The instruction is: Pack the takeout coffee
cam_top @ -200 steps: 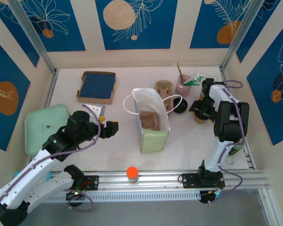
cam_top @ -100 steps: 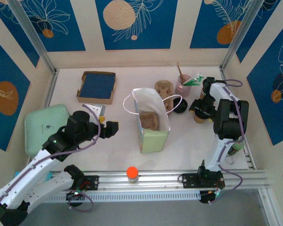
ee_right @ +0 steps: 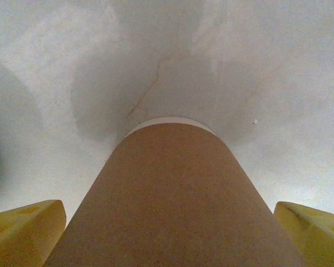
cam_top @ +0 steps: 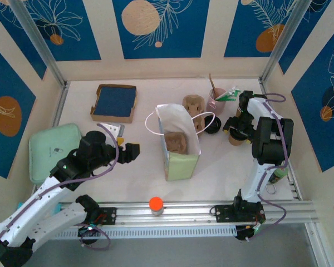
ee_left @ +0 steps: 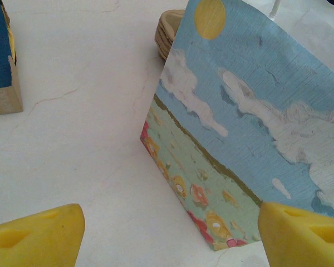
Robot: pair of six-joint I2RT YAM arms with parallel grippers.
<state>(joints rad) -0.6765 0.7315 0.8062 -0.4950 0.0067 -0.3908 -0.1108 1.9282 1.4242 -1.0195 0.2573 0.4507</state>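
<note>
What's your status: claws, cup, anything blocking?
Left claw open, facing bag. Right claw open, astride cup. Dark disc between cup and bag.

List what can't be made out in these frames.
- Right wrist view: the brown cup has its near end cut off by the bottom edge, so lid or no lid is unknown.
- Top view: the right claw is masked by its own arm; contact with the cup is unclear.
- Top view: the brown item is half hidden by the bag walls.
- Left wrist view: the bag's top is cut by the edge.
</note>
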